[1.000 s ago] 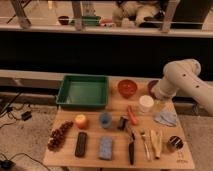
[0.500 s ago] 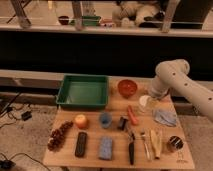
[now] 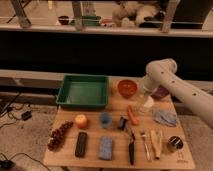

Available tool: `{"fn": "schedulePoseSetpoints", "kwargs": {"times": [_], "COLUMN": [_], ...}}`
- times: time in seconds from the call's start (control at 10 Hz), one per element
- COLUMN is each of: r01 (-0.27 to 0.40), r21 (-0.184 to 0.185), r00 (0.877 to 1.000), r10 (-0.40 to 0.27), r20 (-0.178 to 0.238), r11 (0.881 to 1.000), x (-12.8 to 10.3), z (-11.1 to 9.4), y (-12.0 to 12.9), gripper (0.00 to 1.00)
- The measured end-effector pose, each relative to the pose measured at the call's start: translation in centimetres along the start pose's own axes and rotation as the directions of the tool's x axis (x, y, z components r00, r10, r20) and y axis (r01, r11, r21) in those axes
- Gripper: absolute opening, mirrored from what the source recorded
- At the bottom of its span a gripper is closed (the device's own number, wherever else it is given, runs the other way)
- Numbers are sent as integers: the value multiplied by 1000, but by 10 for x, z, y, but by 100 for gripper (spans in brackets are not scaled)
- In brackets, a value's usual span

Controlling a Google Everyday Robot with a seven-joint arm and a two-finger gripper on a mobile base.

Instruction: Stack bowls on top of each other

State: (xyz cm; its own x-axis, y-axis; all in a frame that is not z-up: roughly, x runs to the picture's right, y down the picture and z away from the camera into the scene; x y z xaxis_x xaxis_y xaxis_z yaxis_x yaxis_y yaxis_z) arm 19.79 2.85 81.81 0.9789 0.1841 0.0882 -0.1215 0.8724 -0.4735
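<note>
The glossy orange-red bowl [image 3: 127, 87] sits at the back of the wooden table [image 3: 90, 157], right of the green tray. The dark purple bowl [image 3: 161, 93] sits at the back right, partly hidden behind my white arm. My gripper [image 3: 145, 95] hangs down from the arm between the two bowls, just above a white round container [image 3: 148, 104]. It is closer to the purple bowl's left side and holds nothing that I can see.
A green tray [image 3: 83, 91] stands at the back left. An orange fruit [image 3: 81, 120], a blue cup [image 3: 105, 119], a carrot [image 3: 132, 115], a grey cloth [image 3: 165, 118], grapes [image 3: 60, 135], a blue sponge [image 3: 105, 147], utensils [image 3: 145, 144] and a dark can [image 3: 174, 144] lie in front.
My arm has swung left, from the table's right edge toward the middle. The gripper now sits over the white container. The bowls have not moved.
</note>
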Motion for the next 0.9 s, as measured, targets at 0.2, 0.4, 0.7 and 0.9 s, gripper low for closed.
{"fn": "schedulePoseSetpoints", "kwargs": {"times": [0.2, 0.4, 0.7, 0.9], "r01": [-3, 0, -18, -24], "r21": [17, 19, 14, 9], "r00": [1000, 1000, 1000, 999], "r10": [3, 0, 17, 23], "r20": [4, 11, 25, 36], "r11": [1000, 1000, 1000, 1000], "x": [-5, -16, -25, -34], "z": [2, 8, 21, 32], "y": [-13, -19, -28, -35], "gripper": [80, 80, 80, 80]}}
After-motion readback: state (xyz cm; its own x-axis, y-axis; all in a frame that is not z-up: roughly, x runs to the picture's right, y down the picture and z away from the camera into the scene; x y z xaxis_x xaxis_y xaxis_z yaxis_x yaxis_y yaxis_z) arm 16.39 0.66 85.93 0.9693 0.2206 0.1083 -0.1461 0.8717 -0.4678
